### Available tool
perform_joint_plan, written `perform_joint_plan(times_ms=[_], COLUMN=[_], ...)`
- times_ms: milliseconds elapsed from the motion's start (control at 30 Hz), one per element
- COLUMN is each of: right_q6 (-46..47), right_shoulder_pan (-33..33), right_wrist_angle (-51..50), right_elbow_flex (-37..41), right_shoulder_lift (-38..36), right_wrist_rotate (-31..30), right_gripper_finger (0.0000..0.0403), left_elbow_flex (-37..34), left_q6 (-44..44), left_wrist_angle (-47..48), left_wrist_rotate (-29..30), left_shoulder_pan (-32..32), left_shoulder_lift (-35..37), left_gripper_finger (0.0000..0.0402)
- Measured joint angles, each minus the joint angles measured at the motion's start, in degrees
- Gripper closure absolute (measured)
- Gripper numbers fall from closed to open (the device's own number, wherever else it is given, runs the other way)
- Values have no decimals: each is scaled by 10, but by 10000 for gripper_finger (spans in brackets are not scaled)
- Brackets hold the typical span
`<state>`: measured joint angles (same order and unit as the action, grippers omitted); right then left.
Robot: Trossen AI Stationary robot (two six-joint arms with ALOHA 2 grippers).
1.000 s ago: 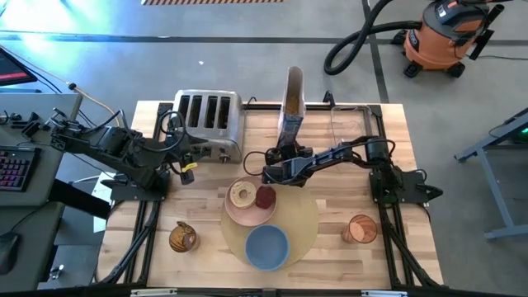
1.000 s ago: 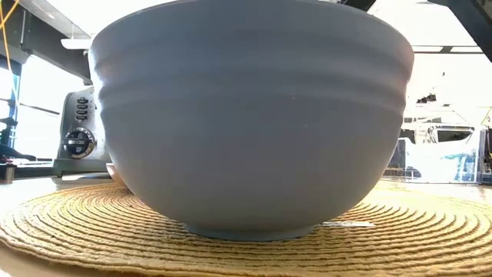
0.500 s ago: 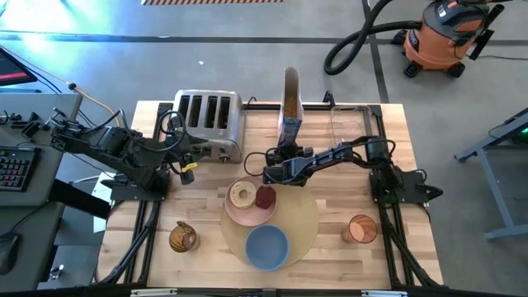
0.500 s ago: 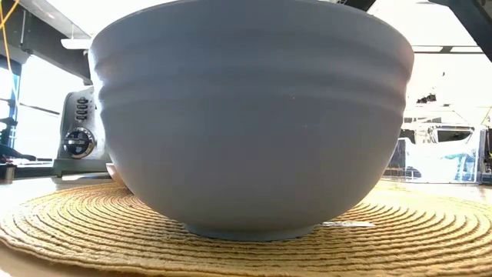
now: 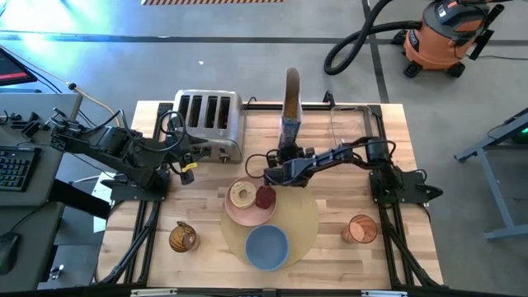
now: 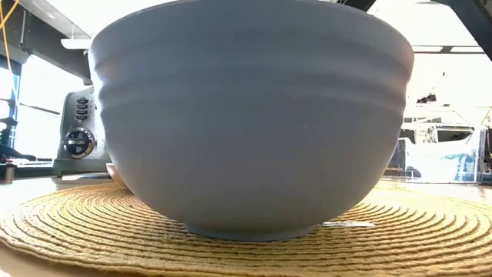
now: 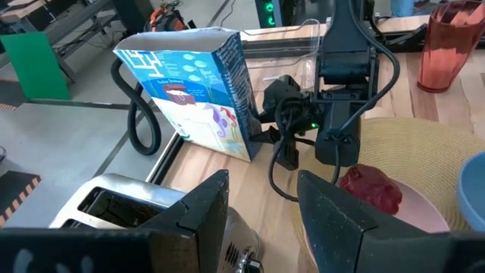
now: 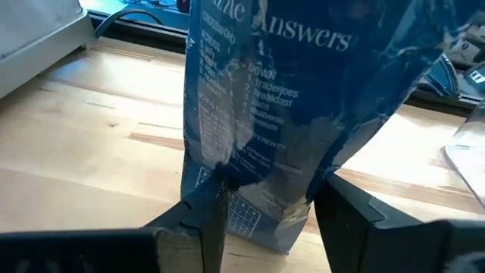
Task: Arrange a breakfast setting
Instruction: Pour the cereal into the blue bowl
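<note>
A blue cereal box [image 5: 289,107] stands at the table's far middle. My right gripper [image 5: 275,171] is shut on its lower near end, and the box [image 8: 265,114] fills the right wrist view. A pink plate [image 5: 247,213] holds a tan bagel [image 5: 242,195] and a red fruit [image 5: 265,197]. It lies on the far part of the round tan placemat [image 5: 304,216]. The blue bowl [image 5: 266,246] stands on the mat's near part. My left gripper [image 7: 261,220] is open and empty by the steel toaster [image 5: 208,122]. No spoon or flakes show. My right gripper pinches the box between its two fingers, one on each broad face, at the lower near corner [image 8: 227,189]. The fingers [image 8: 198,220] come level from the table's near side. The box leans a little, and its bottom edge [image 8: 261,241] seems to rest on the table.
A reddish clear cup [image 5: 360,228] stands near the right front. A brown round thing [image 5: 182,238] lies at the left front. The toaster takes up the far left. In the low view the bowl [image 6: 246,115] blocks nearly everything behind it.
The cereal box has tipped a little in my right gripper's hold, so a blue face now shows from above where only its tan top and pale lower part showed before. The plate, bowl and left arm have stayed still.
</note>
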<state>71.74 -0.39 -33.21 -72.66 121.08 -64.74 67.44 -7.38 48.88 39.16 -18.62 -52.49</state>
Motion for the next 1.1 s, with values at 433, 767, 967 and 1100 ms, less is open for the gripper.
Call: perform_joint_plan(times_ms=[433, 767, 967, 1100], right_q6=[-1, -1, 3, 2], right_shoulder_pan=[10, 15, 37, 53], right_wrist_angle=[-27, -48, -113, -168], right_elbow_flex=[0, 0, 0, 1], right_shoulder_lift=[0, 0, -8, -26], right_wrist_rotate=[1, 9, 19, 27], right_gripper_finger=[329, 332, 333, 333], left_elbow_flex=[0, 0, 0, 0], left_q6=[0, 0, 0, 0], left_wrist_angle=[3, 3, 10, 10], left_wrist_rotate=[0, 0, 0, 0], left_shoulder_pan=[0, 0, 0, 0], left_shoulder_lift=[0, 0, 0, 0], left_gripper_finger=[252, 252, 252, 252])
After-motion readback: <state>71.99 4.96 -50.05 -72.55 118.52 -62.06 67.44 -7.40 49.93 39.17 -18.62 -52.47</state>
